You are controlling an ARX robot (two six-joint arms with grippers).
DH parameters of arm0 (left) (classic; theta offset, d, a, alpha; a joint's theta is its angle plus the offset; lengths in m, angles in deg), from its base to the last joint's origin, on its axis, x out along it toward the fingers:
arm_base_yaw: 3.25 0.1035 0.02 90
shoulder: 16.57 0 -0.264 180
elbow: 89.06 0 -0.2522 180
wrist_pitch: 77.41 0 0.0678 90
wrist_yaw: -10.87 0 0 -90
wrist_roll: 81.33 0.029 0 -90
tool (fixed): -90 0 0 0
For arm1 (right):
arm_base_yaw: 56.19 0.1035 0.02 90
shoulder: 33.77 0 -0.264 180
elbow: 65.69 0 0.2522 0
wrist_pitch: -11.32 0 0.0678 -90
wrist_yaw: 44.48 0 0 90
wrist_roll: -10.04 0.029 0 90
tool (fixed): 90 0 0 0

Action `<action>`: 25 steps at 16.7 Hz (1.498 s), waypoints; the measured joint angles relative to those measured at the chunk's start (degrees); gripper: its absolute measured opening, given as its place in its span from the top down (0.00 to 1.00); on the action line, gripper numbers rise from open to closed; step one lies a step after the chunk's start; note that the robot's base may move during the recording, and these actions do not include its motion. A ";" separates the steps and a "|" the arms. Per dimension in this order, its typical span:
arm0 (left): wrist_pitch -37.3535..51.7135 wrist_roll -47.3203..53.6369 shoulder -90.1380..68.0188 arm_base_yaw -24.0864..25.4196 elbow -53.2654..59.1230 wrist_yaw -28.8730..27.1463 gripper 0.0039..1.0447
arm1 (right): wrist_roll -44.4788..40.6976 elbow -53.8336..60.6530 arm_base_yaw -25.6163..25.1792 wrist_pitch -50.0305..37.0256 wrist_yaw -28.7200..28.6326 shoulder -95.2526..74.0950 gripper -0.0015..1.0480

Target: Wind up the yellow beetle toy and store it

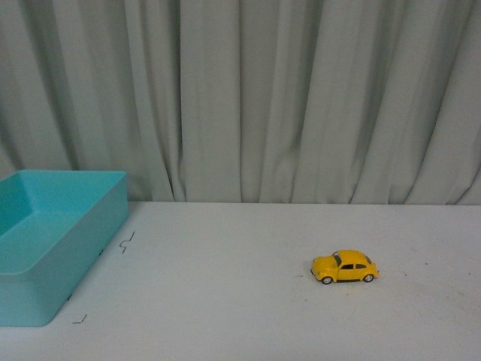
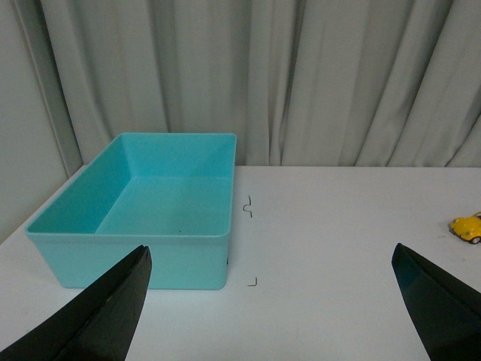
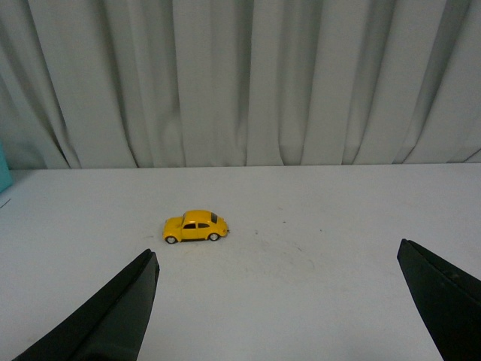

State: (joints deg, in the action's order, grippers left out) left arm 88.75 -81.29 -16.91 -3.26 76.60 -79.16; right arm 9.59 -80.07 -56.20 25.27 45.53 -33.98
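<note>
The yellow beetle toy (image 1: 345, 266) stands on its wheels on the white table (image 1: 248, 301), right of centre, nose pointing left. My right wrist view shows the same toy (image 3: 195, 226) some way ahead of my right gripper (image 3: 274, 259), whose black fingers (image 3: 120, 312) are spread wide with nothing between them. My left gripper (image 2: 270, 256) is open too, empty, near the teal bin (image 2: 135, 233); the toy (image 2: 467, 227) peeks in at that view's edge. Neither arm appears in the front view.
The open teal bin (image 1: 75, 248) sits at the table's left side, nothing inside it. Small black corner marks (image 1: 126, 242) are drawn on the table beside it. Grey curtains (image 1: 248, 98) hang behind the table's far edge.
</note>
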 joint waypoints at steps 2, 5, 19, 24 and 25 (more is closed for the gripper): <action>0.00 0.00 0.00 0.00 0.00 0.00 0.06 | 0.00 0.00 0.00 0.00 0.00 0.00 0.06; 0.00 0.00 0.00 0.00 0.00 0.00 0.06 | 0.00 0.00 0.00 -0.02 0.00 0.00 0.06; -0.02 0.00 0.00 0.00 0.00 0.00 0.06 | 0.00 0.00 0.00 -0.09 0.00 0.04 0.06; -0.24 0.00 0.00 0.00 0.00 0.00 0.06 | 0.00 0.00 0.00 0.09 0.00 -0.02 0.06; -0.11 0.00 0.00 0.00 0.00 0.02 0.06 | 0.00 0.00 0.00 0.04 0.02 0.00 0.06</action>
State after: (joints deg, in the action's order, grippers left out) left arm 88.64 -81.29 -16.91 -3.26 76.60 -79.14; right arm 9.59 -80.07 -56.20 25.31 45.55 -33.98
